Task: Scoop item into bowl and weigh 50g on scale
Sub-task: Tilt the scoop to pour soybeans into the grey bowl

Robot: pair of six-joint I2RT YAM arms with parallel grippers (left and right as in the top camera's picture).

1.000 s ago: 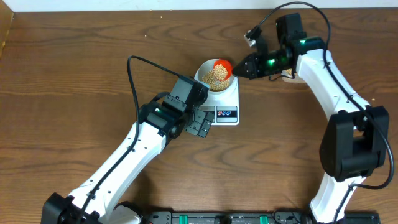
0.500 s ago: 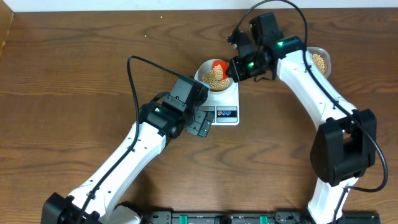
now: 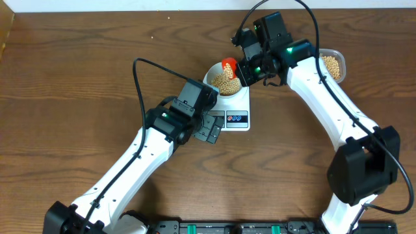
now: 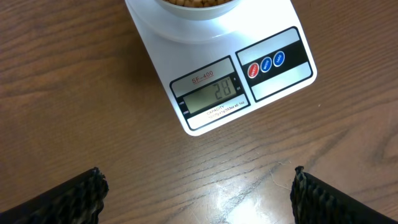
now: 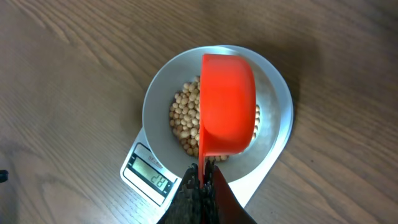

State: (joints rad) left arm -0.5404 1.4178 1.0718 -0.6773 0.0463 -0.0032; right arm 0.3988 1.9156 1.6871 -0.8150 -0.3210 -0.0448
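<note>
- The left end effector (image 4: 198, 190) hung with fingers apart, only tips showing.
- The scale (image 4: 155, 43) read 28, the bowl (image 4: 186, 12) on it cropped.
- A tipped orange scoop (image 5: 227, 102) hid some beans (image 5: 182, 121) inside.
- The right end effector (image 5: 202, 183) was clamped on its handle.
- A tub (image 3: 342, 64) sat half behind that arm.

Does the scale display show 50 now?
No, the display on the scale reads a number in the twenties, not 50.

- The scale (image 4: 186, 56) shows "28" in dark digits on its grey display (image 4: 210, 94).
- Red lettering just above the display reads "SF-400".
- Small print beneath begins "CAPACITY"; the rest is too small to read.
</note>
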